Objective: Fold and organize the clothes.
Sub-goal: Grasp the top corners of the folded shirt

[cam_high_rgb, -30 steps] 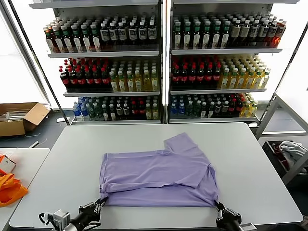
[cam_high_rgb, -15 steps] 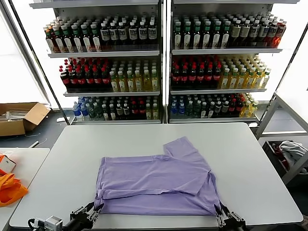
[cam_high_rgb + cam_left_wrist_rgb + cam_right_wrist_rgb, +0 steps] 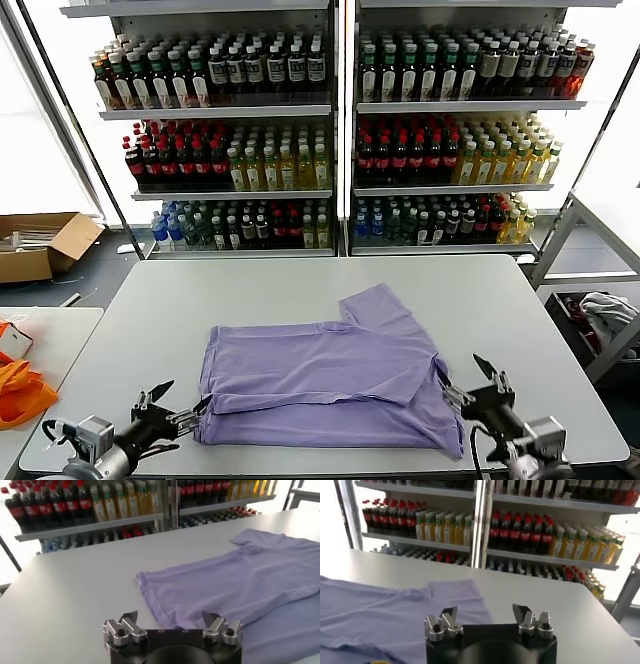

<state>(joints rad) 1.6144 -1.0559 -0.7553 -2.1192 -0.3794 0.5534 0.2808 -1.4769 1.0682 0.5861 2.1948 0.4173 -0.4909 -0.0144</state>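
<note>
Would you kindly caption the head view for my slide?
Lavender T-shirt folded on the white table, open left gripper and right gripper flanking its near corners.

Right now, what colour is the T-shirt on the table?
Light purple, plain; the T-shirt shows best in the head view.

T-shirt (image 3: 325, 385): thin, soft lavender cloth, matt, lying in shallow folds with a stitched hem. Table (image 3: 200, 300): smooth pale grey top, faint satin sheen. Left gripper (image 3: 173, 625) and right gripper (image 3: 488, 618): dark fingers spread apart on silvery metal links, mounted on black matt housings. Shelving (image 3: 340, 110): pale painted metal, smooth. Bottles (image 3: 450, 150): glossy clear plastic with coloured caps and printed labels. Box (image 3: 45, 245): brown corrugated cardboard, matt. Orange fabric (image 3: 20, 392): soft, crumpled cloth.
</note>
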